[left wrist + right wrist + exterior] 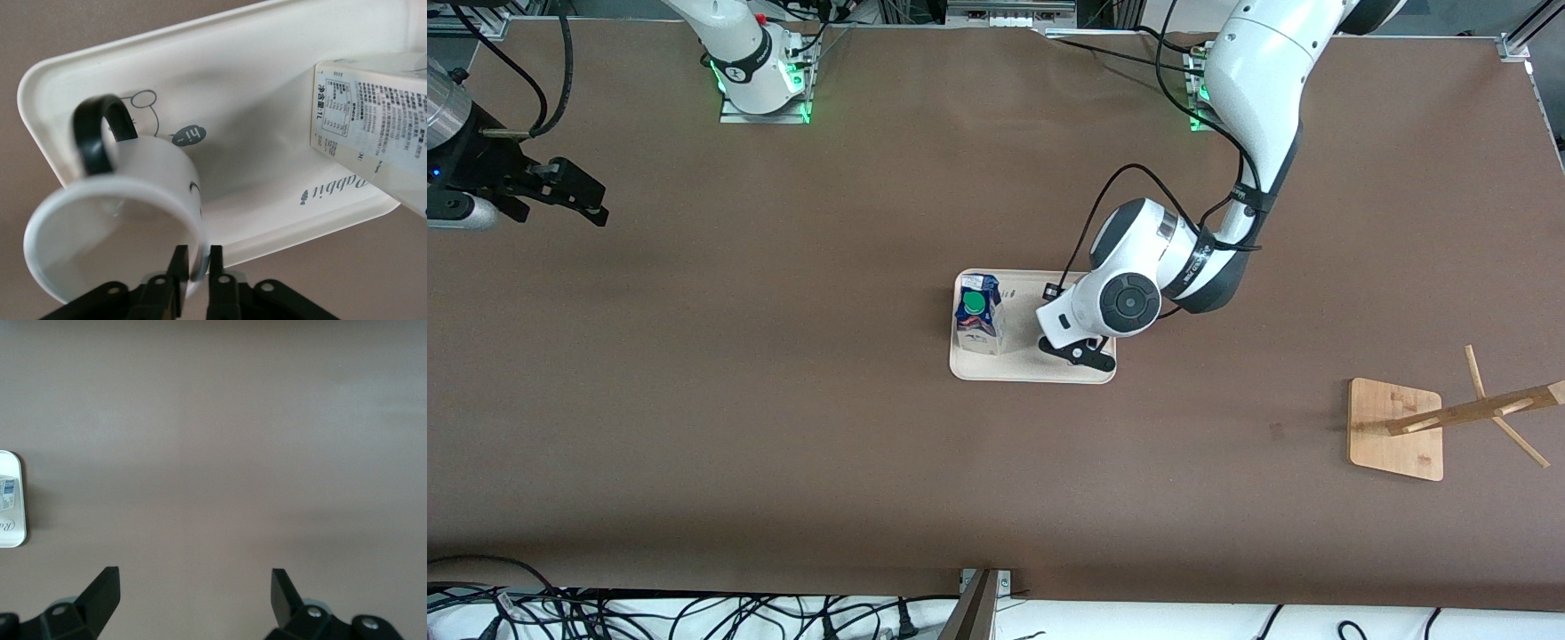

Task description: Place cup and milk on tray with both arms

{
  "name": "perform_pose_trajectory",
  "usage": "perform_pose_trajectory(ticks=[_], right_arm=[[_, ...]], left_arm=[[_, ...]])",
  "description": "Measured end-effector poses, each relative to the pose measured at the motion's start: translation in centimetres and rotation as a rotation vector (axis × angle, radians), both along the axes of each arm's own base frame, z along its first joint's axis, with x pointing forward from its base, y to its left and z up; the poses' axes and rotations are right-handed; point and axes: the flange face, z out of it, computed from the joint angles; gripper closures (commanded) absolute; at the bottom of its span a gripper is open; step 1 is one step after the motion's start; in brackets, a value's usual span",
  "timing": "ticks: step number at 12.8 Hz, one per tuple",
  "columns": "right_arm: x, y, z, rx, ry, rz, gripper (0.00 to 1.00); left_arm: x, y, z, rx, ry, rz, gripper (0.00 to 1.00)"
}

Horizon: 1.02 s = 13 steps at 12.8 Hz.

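The milk (pixel 978 313) stands upright on the tray (pixel 1032 369), at the end toward the right arm. My left gripper (pixel 1085 356) is low over the tray's other end. In the front view the wrist hides the cup. In the left wrist view my left gripper (pixel 195 263) is shut on the rim of the white cup (pixel 127 220). The cup is upright on the tray (pixel 267 100), its black handle out to the side, beside the milk (pixel 373 127). My right gripper (pixel 578 191) waits open and empty over bare table at the right arm's end, as the right wrist view (pixel 195 587) shows.
A wooden rack (pixel 1396 427) on a square base stands toward the left arm's end, nearer the front camera than the tray. The tray's edge (pixel 10 527) shows in the right wrist view. Cables lie along the table's front edge.
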Motion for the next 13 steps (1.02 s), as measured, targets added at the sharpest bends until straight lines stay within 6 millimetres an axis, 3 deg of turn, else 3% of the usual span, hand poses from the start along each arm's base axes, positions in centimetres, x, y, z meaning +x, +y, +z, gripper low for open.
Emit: perform_pose_trajectory(ticks=[3,6,10,13], right_arm=[[0.0,0.0,0.0,0.000,0.000,0.000,0.00],[0.0,0.0,0.0,0.000,-0.001,0.000,0.00],[0.0,0.0,0.0,0.000,-0.001,0.000,0.00],[0.0,0.0,0.1,0.000,-0.002,-0.001,0.00]], left_arm=[[0.2,-0.1,0.0,-0.005,-0.011,0.003,0.00],[0.9,-0.3,1.6,-0.020,-0.040,0.008,0.00],[1.7,1.7,7.9,-0.029,-0.062,0.025,0.00],[3.3,6.8,14.7,-0.036,-0.112,0.089,0.00]])
